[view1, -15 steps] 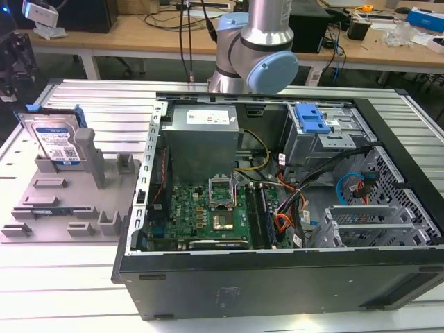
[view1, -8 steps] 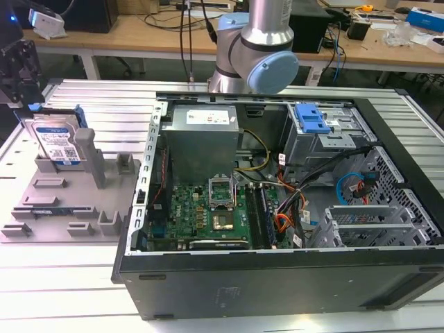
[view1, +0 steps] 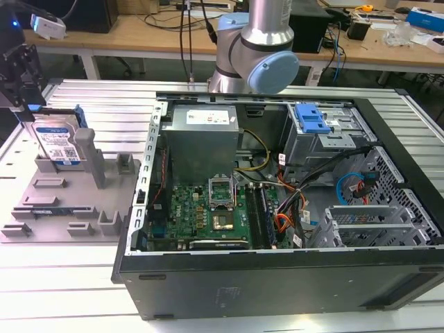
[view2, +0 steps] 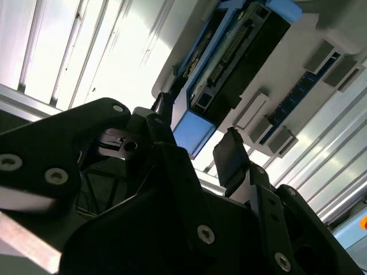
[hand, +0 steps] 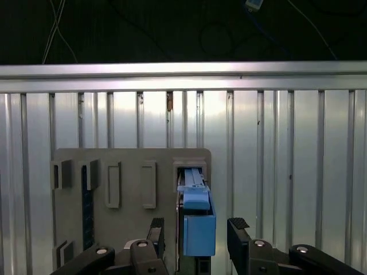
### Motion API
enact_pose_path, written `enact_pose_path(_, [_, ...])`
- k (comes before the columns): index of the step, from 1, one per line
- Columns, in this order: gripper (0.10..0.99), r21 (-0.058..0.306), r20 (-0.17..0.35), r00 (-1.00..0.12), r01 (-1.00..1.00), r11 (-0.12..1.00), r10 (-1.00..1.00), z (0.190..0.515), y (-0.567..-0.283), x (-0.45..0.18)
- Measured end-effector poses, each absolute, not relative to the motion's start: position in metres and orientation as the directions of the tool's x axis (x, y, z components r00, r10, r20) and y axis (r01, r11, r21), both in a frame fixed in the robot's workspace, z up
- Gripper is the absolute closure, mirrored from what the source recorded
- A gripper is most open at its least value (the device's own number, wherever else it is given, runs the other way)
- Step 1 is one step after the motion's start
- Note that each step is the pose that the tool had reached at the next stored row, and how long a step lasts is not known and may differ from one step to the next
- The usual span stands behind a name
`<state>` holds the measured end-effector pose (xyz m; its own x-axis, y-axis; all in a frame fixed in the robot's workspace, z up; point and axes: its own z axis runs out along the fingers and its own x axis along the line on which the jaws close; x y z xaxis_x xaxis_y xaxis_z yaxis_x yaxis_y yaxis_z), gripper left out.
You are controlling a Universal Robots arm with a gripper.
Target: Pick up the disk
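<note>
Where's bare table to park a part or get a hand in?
Free: ribbed table on the exterior view's left of the PC case, nearer the camera than the grey fixture tray; also the strip beyond the tray. Crowded: inside the case, and around the upright disk, which the open gripper straddles.

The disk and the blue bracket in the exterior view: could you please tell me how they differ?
The disk stands on edge in the grey holder outside the computer case; the blue bracket sits inside the case. The disk is silver-grey with a label; the blue bracket is all blue. The open gripper straddles the disk, not the blue bracket. Both carry blue plastic.
</note>
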<state>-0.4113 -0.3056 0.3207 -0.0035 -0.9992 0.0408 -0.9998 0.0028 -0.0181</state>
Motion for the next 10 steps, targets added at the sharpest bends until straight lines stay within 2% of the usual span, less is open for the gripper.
enact_pose_path(10, [0.529,-0.017,0.041,-0.004,-1.0,0.004,-0.999,0.3129,-0.3066,-0.4082])
